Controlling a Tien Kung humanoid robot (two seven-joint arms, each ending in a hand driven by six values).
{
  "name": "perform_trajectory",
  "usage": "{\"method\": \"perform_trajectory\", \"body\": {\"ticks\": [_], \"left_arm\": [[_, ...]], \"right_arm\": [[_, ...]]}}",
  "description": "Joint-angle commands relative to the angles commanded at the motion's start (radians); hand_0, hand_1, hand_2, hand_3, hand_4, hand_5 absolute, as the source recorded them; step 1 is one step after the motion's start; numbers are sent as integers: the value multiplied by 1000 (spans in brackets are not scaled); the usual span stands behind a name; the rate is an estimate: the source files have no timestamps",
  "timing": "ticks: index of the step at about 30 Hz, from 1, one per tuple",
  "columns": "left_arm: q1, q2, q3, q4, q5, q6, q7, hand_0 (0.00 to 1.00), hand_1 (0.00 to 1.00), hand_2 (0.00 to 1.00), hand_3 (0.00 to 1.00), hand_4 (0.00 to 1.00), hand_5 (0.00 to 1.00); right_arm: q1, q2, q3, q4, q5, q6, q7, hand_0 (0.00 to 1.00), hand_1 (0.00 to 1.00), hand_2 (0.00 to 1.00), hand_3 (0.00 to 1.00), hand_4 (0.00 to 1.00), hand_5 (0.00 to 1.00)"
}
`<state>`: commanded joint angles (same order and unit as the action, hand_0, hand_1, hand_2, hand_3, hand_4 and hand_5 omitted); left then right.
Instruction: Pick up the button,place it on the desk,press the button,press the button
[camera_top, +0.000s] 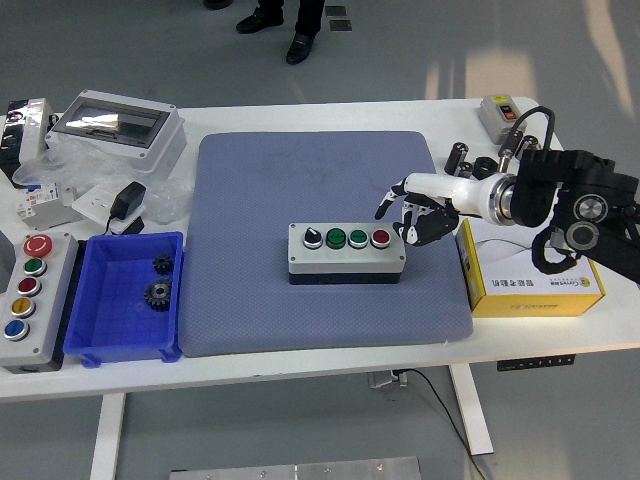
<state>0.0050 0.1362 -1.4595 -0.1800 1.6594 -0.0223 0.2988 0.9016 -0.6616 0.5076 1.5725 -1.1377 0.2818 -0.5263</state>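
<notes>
- Right, head view only: button box (347, 251) sits flat on the blue mat (300, 200), centre frame, already placed. Four controls on top: a black knob, two green buttons, and a red button (381, 238) at the right end.
- Right hand (415, 212) comes in from the right, hovering just beside the box's right end, above and right of the red button. Fingers curled loosely downward, pinching nothing, not visibly touching the box.
- Left hand not in frame.
- My read: pick and place done, press stage in hand.
- Risk: several curled fingers are bunched near one button, so a descent could hit the box edge or catch the neighbouring green instead of a clean single press.
- Risk: the box is loose on the soft mat; a sideways push from the right could slide or tip it rather than actuate.
- Risk: the forearm passes over the yellow carton (535, 272) at right; a low sweep could clip it.
- Containers: blue bin (95, 300), lower left, holds two dark gears (158, 293). Grey enclosure (115, 125), upper left, has its clear lid closed; contents can't tell.
- Second button panel (28, 290) lies at the far left edge, well apart and untouched.
</notes>
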Motion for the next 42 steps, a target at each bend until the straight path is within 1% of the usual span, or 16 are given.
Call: {"method": "perform_trajectory", "body": {"ticks": [4,5,13,21,30,36,37,39,42], "left_arm": [[-2,0,0,0,2,-1,1,619,550,506,577,483,192],[-3,0,0,0,3,-2,2,619,550,506,578,484,192],[-9,-1,3,0,-2,-2,0,619,550,506,578,486,196],[-8,0,7,0,-7,-2,-1,619,550,505,578,488,196],[-12,2,9,0,-12,-1,-4,619,550,502,577,489,197],[-11,2,10,0,-13,-1,-5,619,550,500,577,490,198],[-11,2,10,0,-13,-1,-5,619,550,500,577,490,198],[-11,2,12,0,-14,-1,-5,619,550,500,577,490,198],[-9,1,12,0,-14,-1,-5,619,550,500,577,490,198]], "right_arm": [[-4,9,-11,-15,-5,-10,0,2,103,226,732,296,10],[-5,12,-13,-20,-6,-13,1,2,93,215,739,328,6],[-15,31,-40,-41,-14,-38,8,2,87,207,739,326,15],[-18,39,-65,-52,-20,-57,10,2,85,203,738,333,5],[-17,58,-125,-88,-58,-107,16,2,80,200,737,318,16],[-14,57,-109,-83,-54,-129,42,2,77,200,736,318,15],[-13,55,-103,-80,-51,-129,47,2,77,200,736,318,15],[-16,49,-75,-70,-34,-114,55,2,77,200,736,318,15],[-36,31,-15,-50,13,-59,58,2,75,198,734,318,16]]}}
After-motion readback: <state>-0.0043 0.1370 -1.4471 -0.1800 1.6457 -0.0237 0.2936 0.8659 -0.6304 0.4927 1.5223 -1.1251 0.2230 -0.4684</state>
